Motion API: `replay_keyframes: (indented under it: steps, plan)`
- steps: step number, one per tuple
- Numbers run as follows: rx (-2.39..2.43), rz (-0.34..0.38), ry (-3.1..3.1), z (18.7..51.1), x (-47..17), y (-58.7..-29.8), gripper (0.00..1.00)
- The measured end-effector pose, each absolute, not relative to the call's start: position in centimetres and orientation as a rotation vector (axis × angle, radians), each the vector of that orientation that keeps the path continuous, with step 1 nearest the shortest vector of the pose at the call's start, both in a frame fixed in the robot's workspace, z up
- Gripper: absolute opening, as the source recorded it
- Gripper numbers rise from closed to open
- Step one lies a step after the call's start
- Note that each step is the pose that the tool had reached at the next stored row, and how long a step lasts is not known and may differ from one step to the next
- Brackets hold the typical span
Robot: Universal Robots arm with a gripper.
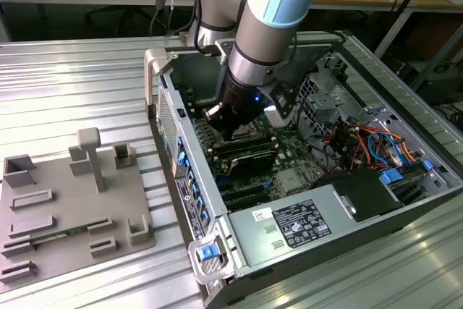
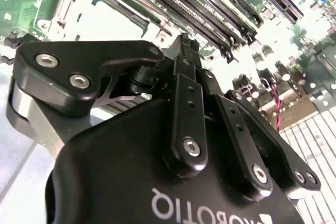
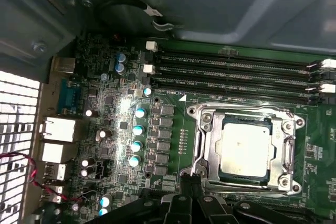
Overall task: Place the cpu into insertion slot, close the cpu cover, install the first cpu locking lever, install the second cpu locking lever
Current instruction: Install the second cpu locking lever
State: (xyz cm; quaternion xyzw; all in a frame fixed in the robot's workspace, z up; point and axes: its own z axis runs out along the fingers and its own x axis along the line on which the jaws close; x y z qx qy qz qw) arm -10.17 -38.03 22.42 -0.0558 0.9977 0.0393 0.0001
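Tool: in the second wrist view I see my tool (image 2: 185, 43) with its fingers pressed together at the tips, clenched on nothing I can make out; its tips also show in the first wrist view (image 3: 190, 182), just beside the socket's edge.
Cpu: the first wrist view shows me the cpu (image 3: 245, 149) lying flat in the slot (image 3: 226, 179), silver top up.
Cover: the cover (image 3: 206, 145) lies down around the cpu, framing it.
Levers: I cannot tell whether either is latched.
Memory slots: I count four long black ones (image 3: 236, 72) beside the socket.
Case: in the exterior view the open case (image 1: 217, 200) holds the board (image 1: 289, 151), with my arm (image 1: 260, 41) reaching down into it.
Desk: the ribbed desk (image 1: 72, 92) carries one grey fixture tray (image 1: 65, 208), at the exterior view's left of the case.
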Motion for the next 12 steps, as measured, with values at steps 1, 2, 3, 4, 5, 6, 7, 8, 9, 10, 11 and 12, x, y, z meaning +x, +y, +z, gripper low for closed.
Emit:
replay_keyframes:
  steps: [1, 2, 3, 4, 5, 6, 7, 8, 9, 10, 11, 12]
  plan:
    - [-0.175, 0.123, 3.134, 22.9, -10.2, -38.0, 0.11]
    - [-0.175, 0.124, 3.134, 23.4, -10.2, -38.0, 0.11]
    - [-0.176, 0.124, 3.134, 23.8, -10.2, -38.0, 0.11]
    - [-0.176, 0.124, 3.134, 23.8, -10.2, -38.0, 0.11]
    - [-0.175, 0.124, 3.134, 23.9, -10.2, -38.0, 0.11]
    - [-0.176, 0.123, 3.134, 23.9, -10.2, -38.0, 0.11]
    - [-0.176, 0.124, 3.134, 23.9, -10.2, -38.0, 0.11]
    - [-0.176, 0.124, 3.134, 23.9, -10.2, -38.0, 0.11]
    - [-0.175, 0.124, 3.134, 24.0, -10.2, -38.0, 0.11]
    - [-0.176, 0.123, 3.134, 24.0, -10.2, -38.0, 0.11]
    - [-0.175, 0.123, 3.134, 24.0, -10.2, -38.0, 0.11]
    - [-0.175, 0.124, 3.134, 24.0, -10.2, -38.0, 0.11]
